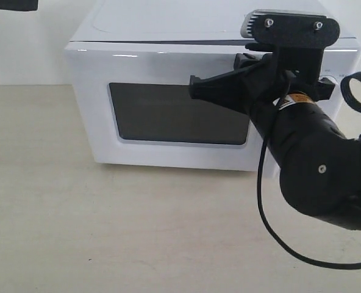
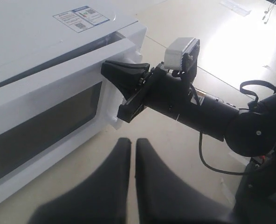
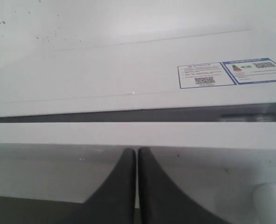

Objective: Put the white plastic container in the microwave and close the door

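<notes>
**A:** Exterior view, go.
**B:** The microwave (image 1: 168, 30) sat on the counter (image 1: 107, 232) with the door (image 1: 156, 67) facing the camera. The window (image 1: 174, 113) was too dark to tell what was inside. The right gripper (image 1: 194, 86) was at the door's upper right, fingers together, nothing held.

**A:** Left wrist view?
**B:** The left gripper (image 2: 133, 142) hung high over the counter, off to the left of the door, fingers together, empty. The right gripper's tips met the door's upper corner. A thin dark gap ran between the door and the body.

**A:** Right wrist view?
**B:** Fingers were together, tips against the door's white face. There was a dark slit above the door's top edge, and stickers (image 3: 231, 72) on the microwave's top.
</notes>
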`<state>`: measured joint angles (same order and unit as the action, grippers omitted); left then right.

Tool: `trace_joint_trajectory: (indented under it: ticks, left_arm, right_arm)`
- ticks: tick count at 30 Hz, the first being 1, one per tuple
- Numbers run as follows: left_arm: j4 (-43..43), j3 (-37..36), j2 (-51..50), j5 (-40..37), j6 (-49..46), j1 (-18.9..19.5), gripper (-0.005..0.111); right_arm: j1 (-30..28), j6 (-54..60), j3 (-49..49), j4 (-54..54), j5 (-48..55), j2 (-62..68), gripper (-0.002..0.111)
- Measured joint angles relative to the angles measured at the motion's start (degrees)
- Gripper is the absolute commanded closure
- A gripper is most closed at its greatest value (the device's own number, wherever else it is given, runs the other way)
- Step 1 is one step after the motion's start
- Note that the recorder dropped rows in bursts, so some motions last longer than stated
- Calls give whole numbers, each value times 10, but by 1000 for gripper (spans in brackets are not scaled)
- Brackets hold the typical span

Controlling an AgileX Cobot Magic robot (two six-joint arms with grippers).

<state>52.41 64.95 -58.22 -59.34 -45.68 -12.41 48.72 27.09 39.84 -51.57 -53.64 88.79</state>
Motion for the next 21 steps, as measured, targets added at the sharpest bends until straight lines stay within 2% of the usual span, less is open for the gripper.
trace_joint_trajectory:
  ticks: [21]
  left_arm:
    - [13,0,0,-10,0,0,102]
  right_arm:
    - [-38,30,53,13,54,0,108]
